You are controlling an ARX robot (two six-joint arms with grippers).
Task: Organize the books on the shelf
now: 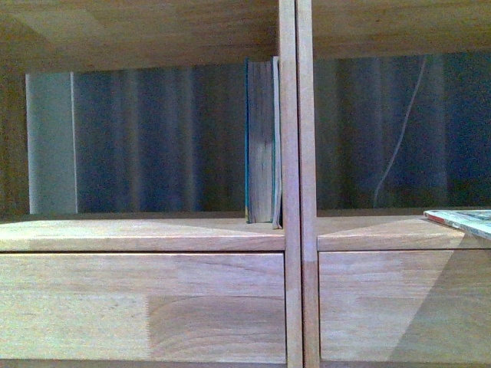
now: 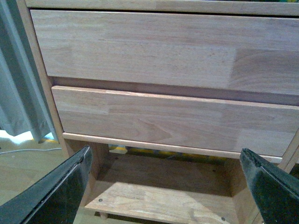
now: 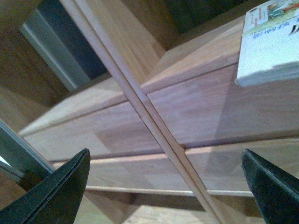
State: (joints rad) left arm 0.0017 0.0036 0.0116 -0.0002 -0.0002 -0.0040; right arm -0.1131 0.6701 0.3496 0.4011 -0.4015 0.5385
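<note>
black left claw, right claw spread wide, empty, facing shelf.

The pale book runs off the front view's right edge — only a corner shows; in the right wrist view its cover print is too blurred to read. The green book shows just page edges and a sliver of cover. The shelf is cropped on every side. Of the left gripper and right gripper only dark fingertips show — the rest is cut off.
</note>
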